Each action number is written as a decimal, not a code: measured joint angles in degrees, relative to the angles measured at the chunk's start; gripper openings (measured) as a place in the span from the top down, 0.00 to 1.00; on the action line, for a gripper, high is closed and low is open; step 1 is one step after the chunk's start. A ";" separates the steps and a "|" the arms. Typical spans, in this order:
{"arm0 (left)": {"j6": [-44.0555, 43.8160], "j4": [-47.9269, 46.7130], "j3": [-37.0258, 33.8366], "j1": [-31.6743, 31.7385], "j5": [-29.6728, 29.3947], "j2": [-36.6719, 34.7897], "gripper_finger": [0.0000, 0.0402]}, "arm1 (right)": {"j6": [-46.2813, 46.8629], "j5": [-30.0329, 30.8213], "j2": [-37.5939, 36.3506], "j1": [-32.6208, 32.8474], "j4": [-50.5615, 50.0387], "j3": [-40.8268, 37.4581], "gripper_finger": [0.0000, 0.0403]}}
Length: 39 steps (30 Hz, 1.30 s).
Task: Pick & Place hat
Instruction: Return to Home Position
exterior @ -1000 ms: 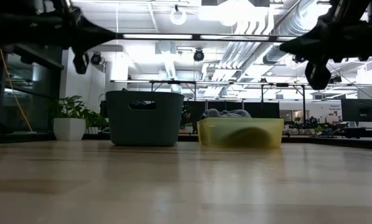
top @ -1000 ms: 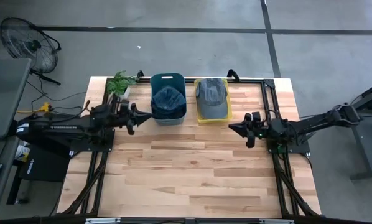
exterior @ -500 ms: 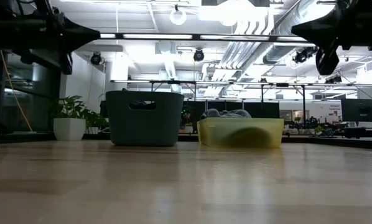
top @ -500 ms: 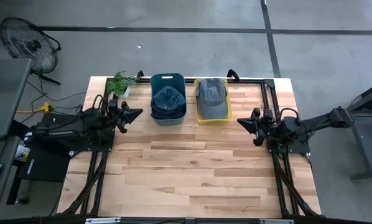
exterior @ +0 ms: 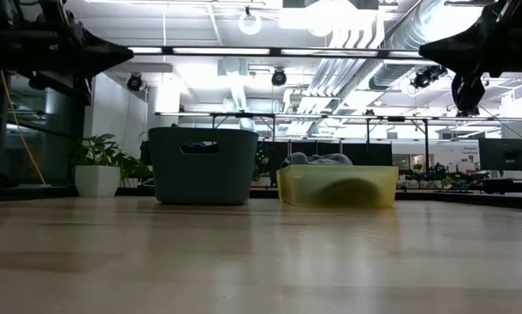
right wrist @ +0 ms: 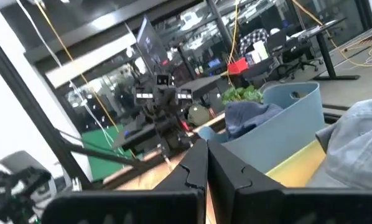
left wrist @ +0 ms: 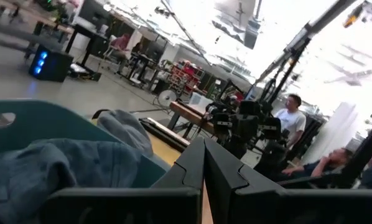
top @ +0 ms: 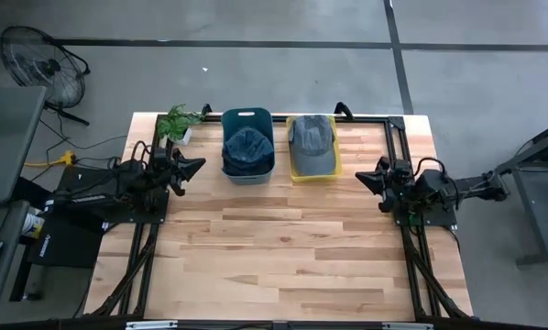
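Closed and empty, the left gripper (top: pixel 194 166) is hovering at the table's 9 o'clock edge and the right gripper (top: pixel 366 180) at 3 o'clock, seemingly parking with the sorting done. The blue cap (top: pixel 247 147) is lying in the blue bin (top: pixel 247 115) at the left gripper's 2 o'clock, and the gray cap (top: pixel 312 137) in the yellow bin (top: pixel 316 176) at the right gripper's 10 o'clock.

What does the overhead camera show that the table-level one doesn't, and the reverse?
Only the high view shows the blue cap lying inside the blue bin, the floor fan, and where the left gripper and right gripper sit, at opposite sides of the table. Only the low view shows the ceiling lights and the workshop behind. Both show the blue bin, the yellow bin with the gray cap, the potted plant and the wooden table.
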 joint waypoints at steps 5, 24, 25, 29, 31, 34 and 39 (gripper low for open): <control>8.14 1.55 0.04 -0.02 0.89 -0.01 1.00 | -0.57 -3.72 0.38 -3.05 -5.77 0.01 1.00; 19.81 2.45 0.07 -0.02 2.36 0.01 1.00 | -14.39 -14.32 0.73 -10.81 -10.53 -0.98 1.00; 19.91 2.45 0.07 -0.02 2.28 0.01 1.00 | -14.55 -14.87 0.71 -10.95 -7.52 -1.84 1.00; 20.10 2.38 0.07 -0.02 2.26 0.01 1.00 | -15.45 -16.50 0.99 -11.32 -3.45 -3.62 1.00; 20.09 2.32 0.07 -0.02 1.21 0.01 1.00 | -16.02 -17.37 1.15 -11.45 -3.65 -3.64 1.00; 19.88 1.61 0.07 -0.04 -2.50 0.01 1.00 | -16.05 -17.43 1.12 -11.47 -3.82 -3.63 1.00; 19.84 -0.65 0.07 -0.02 -4.72 0.03 1.00 | -16.03 -17.50 1.12 -11.47 -3.93 -3.62 1.00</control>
